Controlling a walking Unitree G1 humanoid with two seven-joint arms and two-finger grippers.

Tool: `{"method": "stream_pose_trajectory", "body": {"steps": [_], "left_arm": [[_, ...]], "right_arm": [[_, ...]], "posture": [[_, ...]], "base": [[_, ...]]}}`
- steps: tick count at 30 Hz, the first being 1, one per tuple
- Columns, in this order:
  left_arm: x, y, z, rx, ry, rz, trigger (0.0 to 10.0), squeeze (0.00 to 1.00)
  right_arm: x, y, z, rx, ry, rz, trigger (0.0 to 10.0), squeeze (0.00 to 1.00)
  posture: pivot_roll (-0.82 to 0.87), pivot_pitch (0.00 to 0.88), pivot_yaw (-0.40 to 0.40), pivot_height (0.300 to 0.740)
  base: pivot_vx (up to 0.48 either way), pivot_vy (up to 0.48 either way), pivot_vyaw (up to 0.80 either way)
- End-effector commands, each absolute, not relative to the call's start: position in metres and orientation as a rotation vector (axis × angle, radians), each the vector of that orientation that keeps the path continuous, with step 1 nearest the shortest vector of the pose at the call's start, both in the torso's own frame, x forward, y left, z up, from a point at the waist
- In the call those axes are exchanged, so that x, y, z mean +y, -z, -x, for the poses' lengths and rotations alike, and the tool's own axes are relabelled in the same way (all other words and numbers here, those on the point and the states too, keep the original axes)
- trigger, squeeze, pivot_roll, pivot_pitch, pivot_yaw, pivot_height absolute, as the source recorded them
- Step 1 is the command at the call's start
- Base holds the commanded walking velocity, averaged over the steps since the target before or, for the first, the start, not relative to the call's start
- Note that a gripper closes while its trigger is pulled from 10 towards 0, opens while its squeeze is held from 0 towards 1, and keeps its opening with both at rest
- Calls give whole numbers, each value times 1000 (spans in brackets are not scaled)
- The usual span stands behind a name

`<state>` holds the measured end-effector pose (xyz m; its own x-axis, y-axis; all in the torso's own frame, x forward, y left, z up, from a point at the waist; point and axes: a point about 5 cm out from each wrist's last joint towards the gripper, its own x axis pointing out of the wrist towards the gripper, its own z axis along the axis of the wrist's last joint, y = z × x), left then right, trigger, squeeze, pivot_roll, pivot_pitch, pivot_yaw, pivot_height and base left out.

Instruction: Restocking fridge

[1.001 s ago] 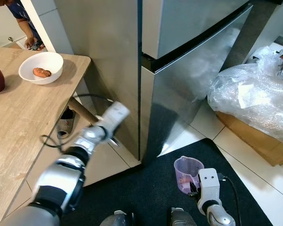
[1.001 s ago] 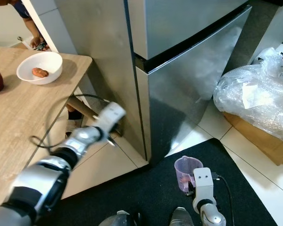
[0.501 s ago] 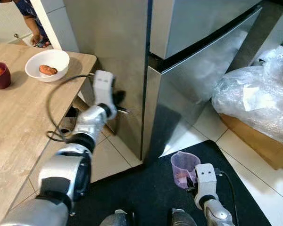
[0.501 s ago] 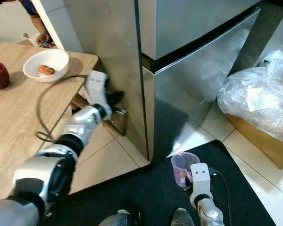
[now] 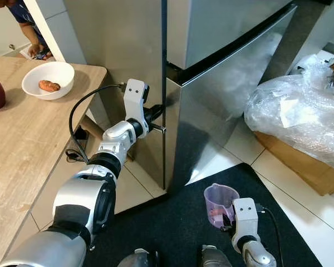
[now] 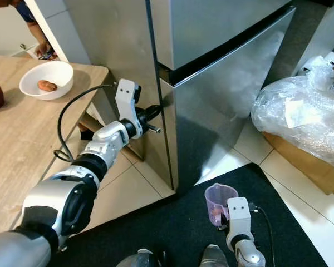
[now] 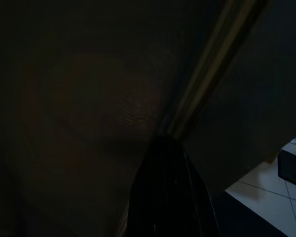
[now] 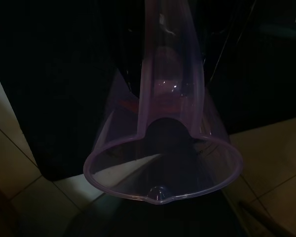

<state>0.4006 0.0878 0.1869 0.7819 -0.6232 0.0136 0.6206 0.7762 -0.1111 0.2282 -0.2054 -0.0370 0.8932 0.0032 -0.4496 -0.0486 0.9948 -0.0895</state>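
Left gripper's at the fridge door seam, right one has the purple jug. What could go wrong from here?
1. The left gripper meets the fridge at the thin door seam with no handle in sight; the fingers may slip off instead of prying the door.
2. The purple jug hangs low in the right gripper, in front of the lower door; a swinging door might knock it.
3. The left arm's cable loops beside the table edge and might snag.
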Motion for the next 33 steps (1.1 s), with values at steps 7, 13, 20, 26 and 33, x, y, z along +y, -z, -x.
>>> {"method": "stream_pose_trajectory", "body": {"steps": [7, 13, 20, 26, 33], "left_arm": [[71, -185, -397, 43, 750, 145, 10000, 0], [53, -184, -392, 54, 838, 128, 10000, 0], [42, -185, -389, 58, 877, 128, 10000, 0], [34, -182, -387, 68, 899, 97, 10000, 0], [25, -181, -383, 71, 943, 103, 10000, 0]], "right_arm": [[-208, 42, -219, 480, -15, 93, 10000, 0], [-208, 42, -219, 479, -15, 93, 10000, 0], [-207, 41, -219, 472, -7, 90, 10000, 0], [-208, 42, -217, 472, 4, 88, 10000, 0], [-211, 42, -215, 472, 8, 90, 10000, 0]], "posture": [[-169, 237, 86, 740], [-171, 238, 93, 740], [-177, 238, 106, 740], [-186, 238, 115, 740], [-190, 234, 115, 740]], "base": [[0, 0, 0], [0, 0, 0], [0, 0, 0], [0, 0, 0], [0, 0, 0]]}}
